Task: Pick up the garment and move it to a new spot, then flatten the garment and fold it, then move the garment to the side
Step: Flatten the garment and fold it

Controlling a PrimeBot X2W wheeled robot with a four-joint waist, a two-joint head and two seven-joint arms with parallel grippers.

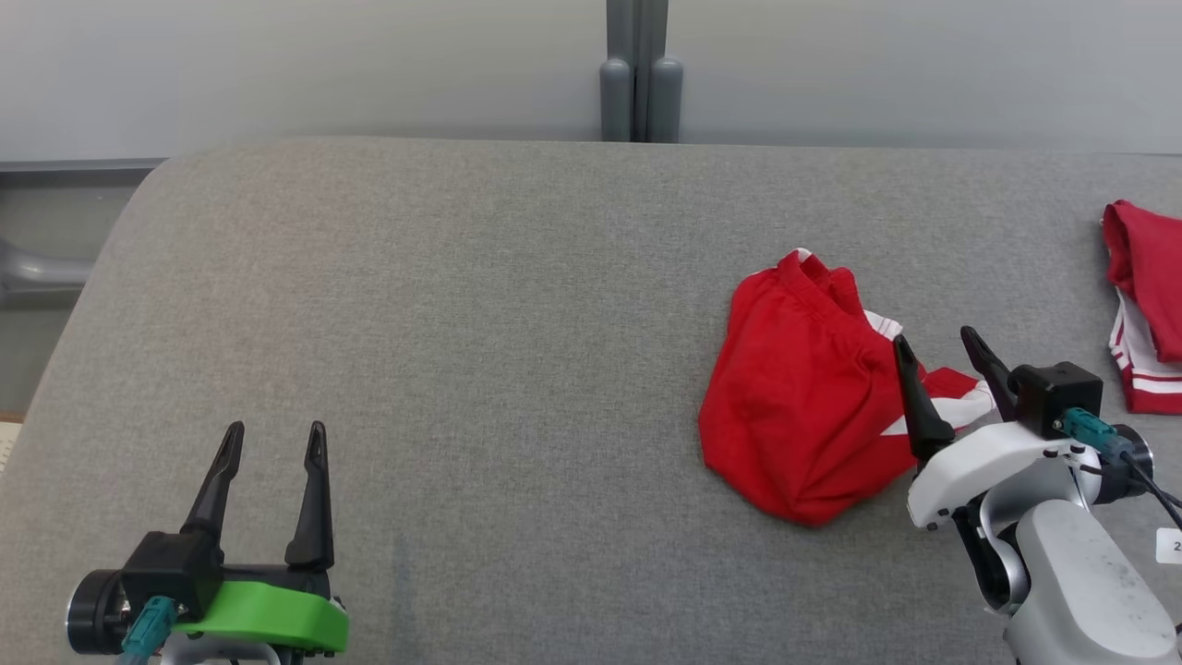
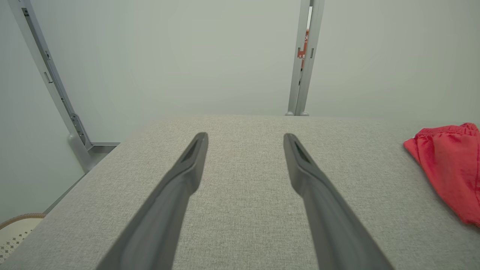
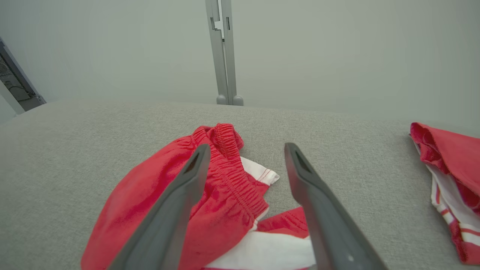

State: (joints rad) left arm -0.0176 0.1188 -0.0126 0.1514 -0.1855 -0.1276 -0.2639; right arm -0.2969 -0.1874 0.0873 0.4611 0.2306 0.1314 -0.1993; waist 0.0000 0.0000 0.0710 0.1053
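Red shorts crumpled on grey counter, under and just left of right pincer; fingers spread wide, empty. Left pincer likewise wide open, holding nothing, shorts well to its right. Second red garment right of right pincer.

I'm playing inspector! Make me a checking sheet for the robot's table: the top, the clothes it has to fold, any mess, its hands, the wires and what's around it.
Surface: grey fabric-covered table, no stains seen.
Job's things: red garment with white trim, crumpled in a heap right of centre.
Clutter: second red and white garment at the far right edge, apart from the first.
Grippers: left gripper open over bare table, holding nothing; right gripper open at the red garment's right edge, nothing gripped.
Cables: black cable running from a teal plug on the right wrist; left teal plug on the left wrist.
Surroundings: pale wall and grey post behind the table.
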